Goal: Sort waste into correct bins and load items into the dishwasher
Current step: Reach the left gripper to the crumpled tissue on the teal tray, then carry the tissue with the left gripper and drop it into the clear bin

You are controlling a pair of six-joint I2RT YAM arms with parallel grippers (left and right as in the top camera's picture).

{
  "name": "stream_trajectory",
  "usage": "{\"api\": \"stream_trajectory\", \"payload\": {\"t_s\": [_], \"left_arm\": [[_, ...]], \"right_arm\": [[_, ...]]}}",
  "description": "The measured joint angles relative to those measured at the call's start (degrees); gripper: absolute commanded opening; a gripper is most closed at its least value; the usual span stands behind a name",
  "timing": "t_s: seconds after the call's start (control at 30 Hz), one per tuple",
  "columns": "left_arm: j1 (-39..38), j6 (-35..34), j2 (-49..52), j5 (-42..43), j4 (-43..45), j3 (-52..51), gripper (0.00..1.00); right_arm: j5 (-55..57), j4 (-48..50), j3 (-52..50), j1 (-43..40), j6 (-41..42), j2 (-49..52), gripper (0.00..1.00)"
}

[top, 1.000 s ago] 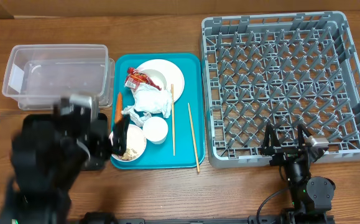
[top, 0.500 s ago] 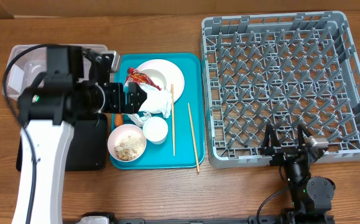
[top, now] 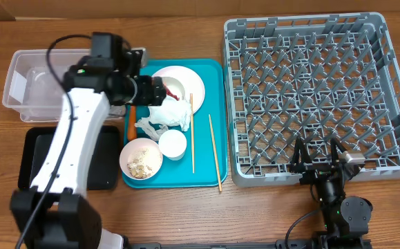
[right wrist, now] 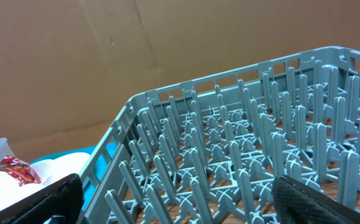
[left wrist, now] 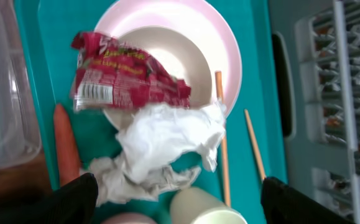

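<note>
My left gripper (top: 159,90) is open and empty, well above the back of the teal tray (top: 210,169), just left of the red wrapper (top: 173,93). In the left wrist view (left wrist: 180,211) the wrapper (left wrist: 127,81) lies on a white bowl (left wrist: 167,46) that sits on the plate (left wrist: 226,56). The crumpled napkin (left wrist: 167,140) lies below my fingers (left wrist: 74,199), with the carrot (left wrist: 66,146) to the left and the cup (left wrist: 207,208) below. Two chopsticks (top: 192,131) lie on the tray. A bowl of rice scraps (top: 141,159) sits at the tray's front. My right gripper (top: 318,162) is open and empty at the rack's (top: 317,90) front edge.
The clear tub (top: 54,83) stands at the back left, partly under my left arm. The black tray (top: 37,162) lies in front of it. The right wrist view (right wrist: 176,208) looks across the rack's upright pegs (right wrist: 242,149).
My left arm has swung from above the black tray at the front left, back and right, over the teal tray. The right arm has not moved.
</note>
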Motion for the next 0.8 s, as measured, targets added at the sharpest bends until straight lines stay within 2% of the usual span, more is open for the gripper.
{"api": "stream_trajectory", "payload": {"t_s": [0.13,0.33,0.47,0.53,0.57,0.6,0.73,0.8], "left_arm": [[-5.2,-1.3,4.0,-7.6,3.2,0.0,0.86],[-8.3,-3.9,10.0,-13.8,5.2,0.0,0.88],[-8.3,-4.3,13.6,-15.3,5.8,0.0,0.8],[-8.3,-4.7,14.7,-15.7,5.8,0.0,0.72],[-8.3,-5.0,15.0,-15.9,5.8,0.0,0.52],[-8.3,-5.5,15.0,-16.0,5.8,0.0,0.46],[-8.3,-5.8,15.0,-16.1,5.2,0.5,0.29],[-8.3,-5.9,15.0,-16.1,3.6,1.6,0.1]], "right_arm": [[0.0,0.0,0.0,0.0,0.0,0.0,1.0],[0.0,0.0,0.0,0.0,0.0,0.0,1.0],[0.0,0.0,0.0,0.0,0.0,0.0,1.0],[0.0,0.0,0.0,0.0,0.0,0.0,1.0],[0.0,0.0,0.0,0.0,0.0,0.0,1.0],[0.0,0.0,0.0,0.0,0.0,0.0,1.0],[0.0,0.0,0.0,0.0,0.0,0.0,1.0],[0.0,0.0,0.0,0.0,0.0,0.0,1.0]]}}
